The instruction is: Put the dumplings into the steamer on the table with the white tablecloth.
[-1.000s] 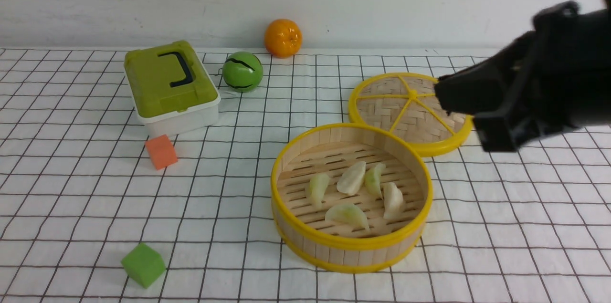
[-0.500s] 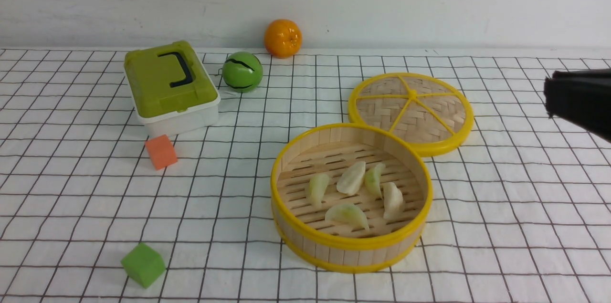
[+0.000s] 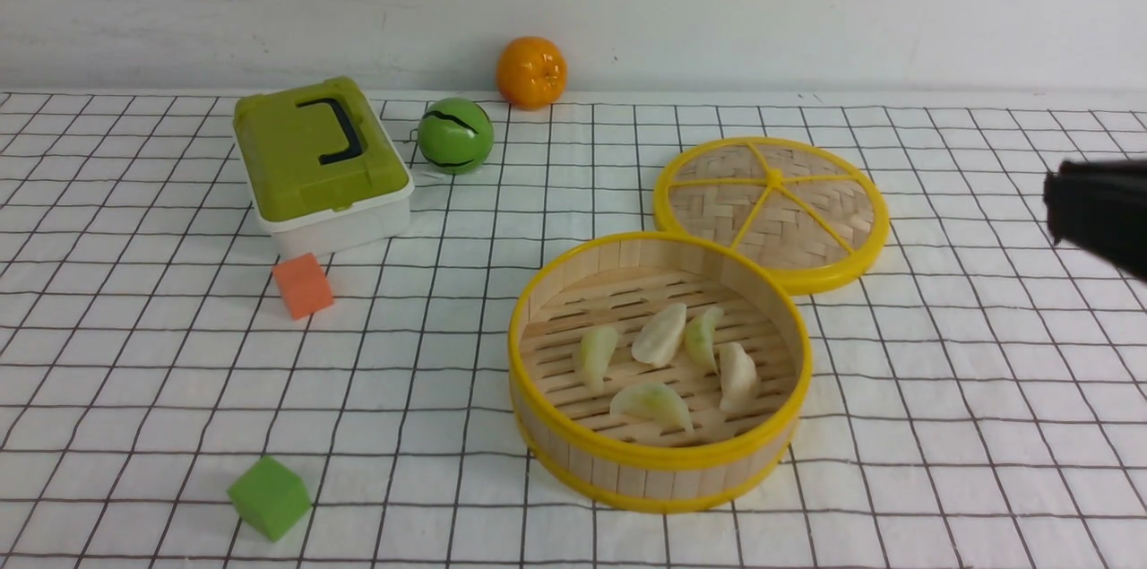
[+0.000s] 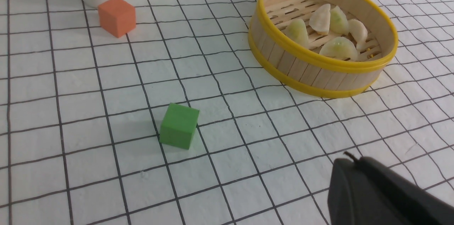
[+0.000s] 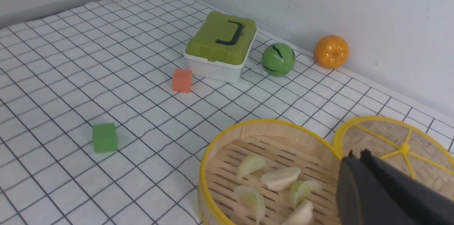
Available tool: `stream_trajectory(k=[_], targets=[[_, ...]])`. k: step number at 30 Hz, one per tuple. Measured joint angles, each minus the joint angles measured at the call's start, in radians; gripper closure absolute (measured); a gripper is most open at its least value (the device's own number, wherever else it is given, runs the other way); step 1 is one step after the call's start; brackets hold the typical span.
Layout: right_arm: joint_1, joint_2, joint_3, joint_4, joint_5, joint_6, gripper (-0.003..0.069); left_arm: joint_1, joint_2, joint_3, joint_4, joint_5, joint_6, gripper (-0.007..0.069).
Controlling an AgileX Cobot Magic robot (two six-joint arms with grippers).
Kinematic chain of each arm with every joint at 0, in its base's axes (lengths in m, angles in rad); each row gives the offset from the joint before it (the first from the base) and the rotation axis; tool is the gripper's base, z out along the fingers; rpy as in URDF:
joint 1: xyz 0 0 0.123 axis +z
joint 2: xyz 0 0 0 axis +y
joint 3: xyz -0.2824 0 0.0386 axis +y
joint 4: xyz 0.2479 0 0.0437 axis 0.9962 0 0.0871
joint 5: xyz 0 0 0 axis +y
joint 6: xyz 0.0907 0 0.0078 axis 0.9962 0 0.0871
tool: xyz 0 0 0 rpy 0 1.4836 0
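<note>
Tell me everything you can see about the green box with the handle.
The box has an olive-green lid over a white base, both seemingly plastic. A black handle lies folded flat on the shut lid. It sits upright and slightly turned on the checked cloth at the far left, with an orange cube just in front of it and a green ball beside it.

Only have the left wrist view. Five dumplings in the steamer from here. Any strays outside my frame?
Observer: No. The front view shows the same five dumplings inside the steamer and none on the cloth around it.
Operator: Where's the lid? I only see a sliver.
Observer: The woven lid lies flat just behind the steamer, toward the right.
Operator: Right pincer?
Observer: The right pincer is shut and holds nothing. It is out to the right of the lid.
</note>
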Motion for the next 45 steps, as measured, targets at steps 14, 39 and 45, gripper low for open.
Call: stream_trajectory(k=[14,39,45], targets=[[-0.507,-0.634,0.686,-0.008,-0.318,0.092,0.0683,0.0,0.0,0.0,0.003,0.0,-0.001,0.0637],[-0.658,-0.711,0.854,-0.087,-0.092,0.2,0.0683,0.0,0.0,0.0,0.004,0.0,-0.001,0.0627],[-0.658,-0.711,0.852,-0.087,-0.085,0.2,0.0682,0.0,0.0,0.0,0.004,0.0,-0.001,0.0621]])
